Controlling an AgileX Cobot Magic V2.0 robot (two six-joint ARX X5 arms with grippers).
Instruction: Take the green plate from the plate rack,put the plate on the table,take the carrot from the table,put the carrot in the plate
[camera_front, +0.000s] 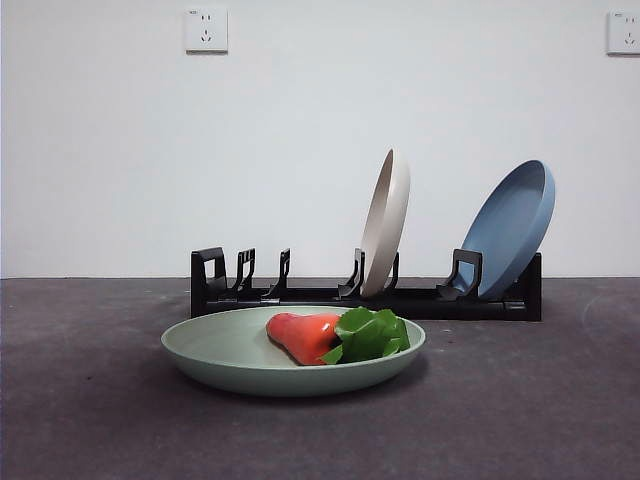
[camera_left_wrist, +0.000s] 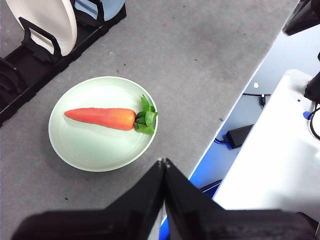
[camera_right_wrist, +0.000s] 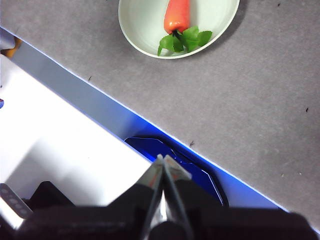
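The short orange-red toy carrot (camera_front: 303, 335) with bright green leaves at its thick end lies on its side inside the pale sage-green round shallow plate (camera_front: 230, 352), its leaves reaching the plate's rim. The green plate rests flat on the dark grey, mottled table (camera_front: 90, 400), just in front of the long low black plastic plate rack (camera_front: 300, 292).

In the rack, a cream-white round plate (camera_front: 386, 222) stands nearly upright in a middle slot, and a blue round plate (camera_front: 513, 226) leans back at the far end; the other holders hold nothing.

The left gripper (camera_left_wrist: 163, 162) hangs above the table's edge near the green plate, its two black jaws pressed together with nothing between them. The right gripper (camera_right_wrist: 163, 159) sits well apart from the plate, past the table's edge, jaws likewise closed and gripping nothing.

Two white wall sockets (camera_front: 206, 29) sit on the pale wall behind.
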